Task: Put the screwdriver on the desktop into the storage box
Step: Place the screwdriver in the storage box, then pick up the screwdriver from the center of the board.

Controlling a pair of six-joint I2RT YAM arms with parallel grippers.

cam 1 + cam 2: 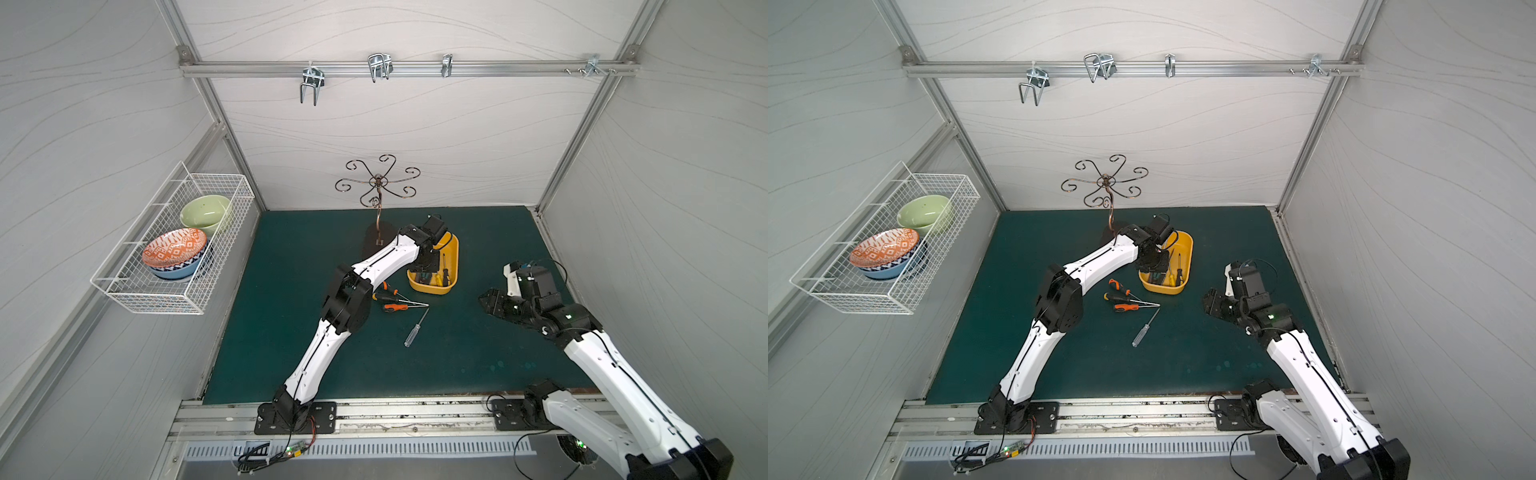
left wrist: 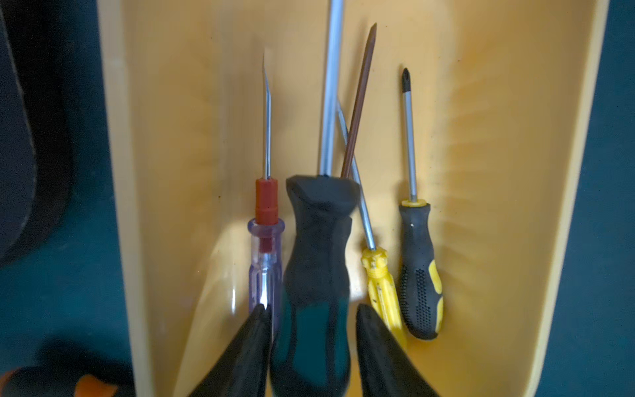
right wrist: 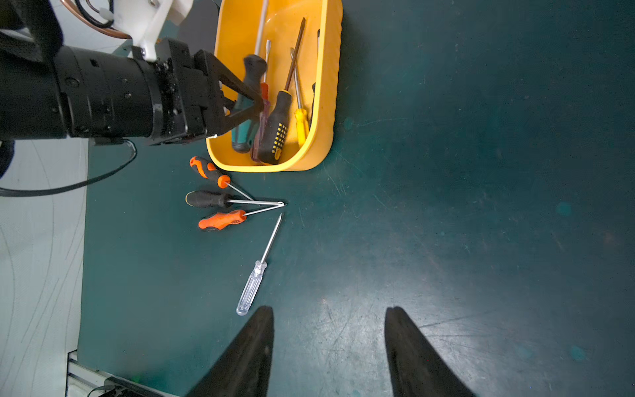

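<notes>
Screwdrivers seem to go one at a time into the yellow box [image 2: 498, 172], so the left pincer [image 2: 311, 309] hangs low over one end of it, where a drop would land inside the walls. Its jaws stand parted, with a thin gap on each side of the teal-and-black screwdriver [image 2: 316, 275] between them. That handle looks blurred, probably slipping free onto the other screwdrivers [image 2: 421, 268] lying beneath the tips. The right pincer [image 3: 330, 312], open and empty, hovers above the worktop [image 3: 481, 206]. The clear-handled screwdriver [image 3: 252, 287] lies just ahead of one jaw tip, and three more screwdrivers [image 3: 206, 199] lie farther ahead, outside the box.
</notes>
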